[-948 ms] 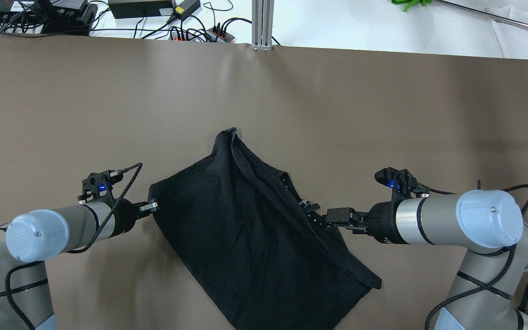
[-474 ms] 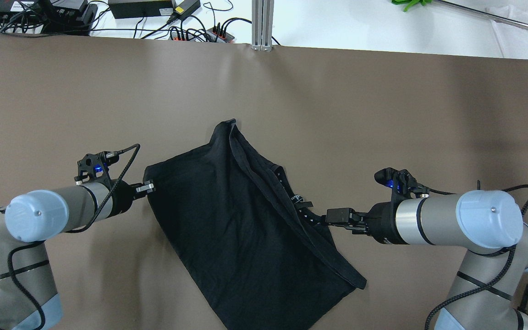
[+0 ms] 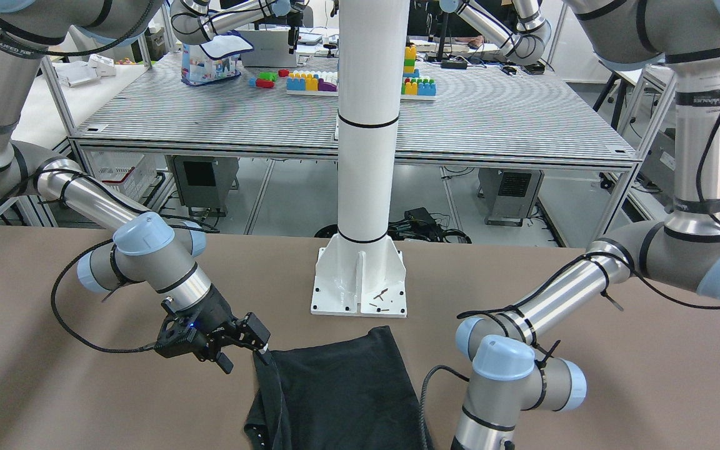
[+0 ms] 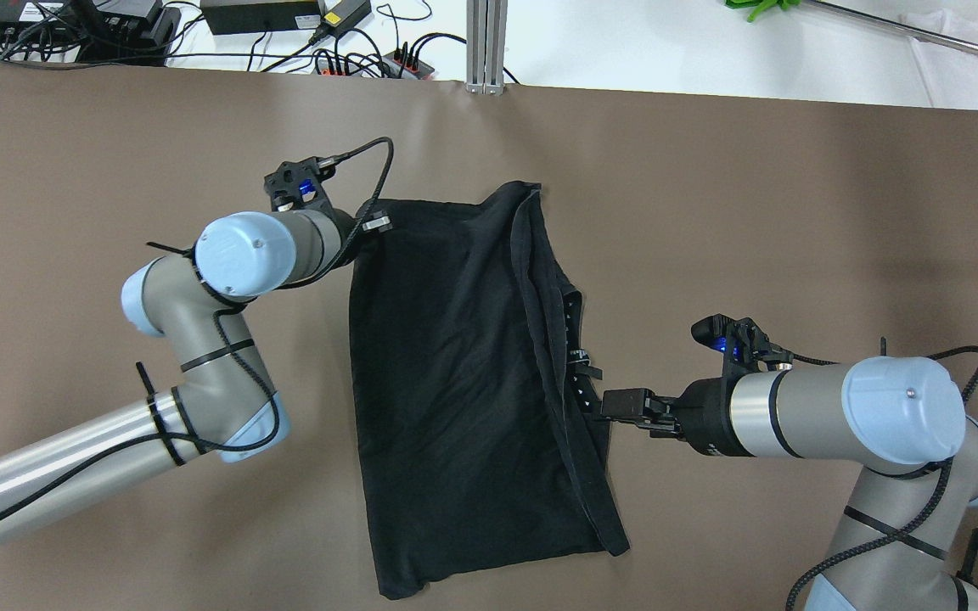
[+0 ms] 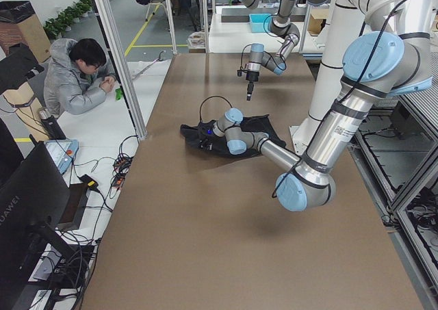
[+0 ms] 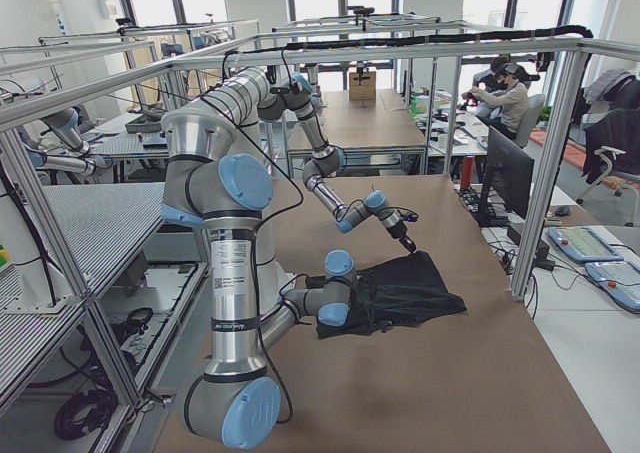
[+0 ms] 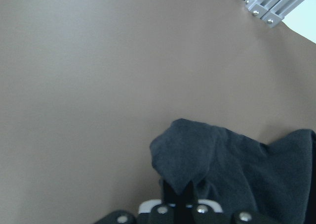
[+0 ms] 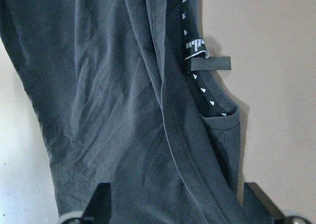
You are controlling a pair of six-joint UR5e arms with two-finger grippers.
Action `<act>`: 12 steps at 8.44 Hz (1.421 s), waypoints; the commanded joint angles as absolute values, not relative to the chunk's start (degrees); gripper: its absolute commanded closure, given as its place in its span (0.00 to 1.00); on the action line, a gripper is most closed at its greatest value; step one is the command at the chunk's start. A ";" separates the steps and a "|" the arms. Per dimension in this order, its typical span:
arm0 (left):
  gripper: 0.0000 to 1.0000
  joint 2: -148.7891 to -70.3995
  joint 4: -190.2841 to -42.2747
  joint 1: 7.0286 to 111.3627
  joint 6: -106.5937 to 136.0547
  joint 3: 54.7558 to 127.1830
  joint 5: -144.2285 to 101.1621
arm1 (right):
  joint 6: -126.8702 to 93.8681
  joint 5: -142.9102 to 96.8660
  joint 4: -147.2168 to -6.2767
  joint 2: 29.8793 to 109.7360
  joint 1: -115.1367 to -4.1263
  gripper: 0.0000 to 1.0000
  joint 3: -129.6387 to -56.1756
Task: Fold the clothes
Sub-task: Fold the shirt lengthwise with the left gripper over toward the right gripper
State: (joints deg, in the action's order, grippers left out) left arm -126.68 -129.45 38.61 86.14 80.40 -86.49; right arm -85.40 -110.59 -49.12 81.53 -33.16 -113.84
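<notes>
The room is a lab hall of aluminium-framed benches. In the front-facing view one bench [image 3: 491, 119] behind the robot carries coloured blocks. A person [image 5: 75, 81] sits at a desk off the table's end on the robot's left. The brown table [image 4: 752, 212] is matte and smooth, which I judge lets cloth slide under a pull rather than bunch. A white pole [image 3: 366, 125] rises from a base plate at the robot's edge of the table. In the overhead view, cables [image 4: 353, 51] lie beyond the far edge at 12 o'clock.

The black garment [image 4: 455, 382] lies mostly flat at the table's centre, its long axis running 12 to 6 o'clock. A narrow strip is doubled over along its 3 o'clock side, hem uppermost. The left gripper [image 4: 377, 224] is clamped on the 11 o'clock corner, and its wrist camera shows the corner pinched between the fingers. Held off the table there, the corner is probably being pulled so the top edge lies taut and square. The right gripper [image 4: 608, 403] sits at the 3 o'clock edge beside the neckline, fingers spread wide over the cloth and holding nothing. It looks posed to take that edge for a fold. A small label [image 8: 210, 63] pokes out from the neckline tape, so the inside likely faces up there.
</notes>
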 commanded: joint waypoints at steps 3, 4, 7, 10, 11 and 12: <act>0.03 -138.96 -129.99 38.76 85.96 64.95 -81.92 | -85.34 -109.25 -49.04 81.39 -32.87 0.06 -113.82; 0.00 -139.13 -130.16 39.19 86.04 65.39 -82.26 | -85.25 -109.25 -49.39 81.39 -32.87 0.06 -113.82; 0.00 -134.69 -129.90 43.84 79.47 71.94 -92.07 | -81.76 -104.88 -59.96 76.42 -32.43 0.06 -113.82; 0.00 -118.70 -129.99 48.51 72.87 88.55 -100.27 | -72.18 -98.72 -76.36 69.09 -32.26 0.06 -113.64; 0.00 -116.30 -129.90 48.95 72.34 91.38 -101.50 | -70.33 -96.18 -76.46 68.39 -32.08 0.06 -112.34; 0.00 -115.58 -129.90 49.30 72.16 92.28 -101.86 | -68.92 -94.67 -76.38 65.59 -31.99 0.06 -108.23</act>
State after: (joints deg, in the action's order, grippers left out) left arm -119.49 -129.93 48.25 73.32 87.90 -100.02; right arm -72.31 -98.23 -74.93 69.28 -32.21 -112.91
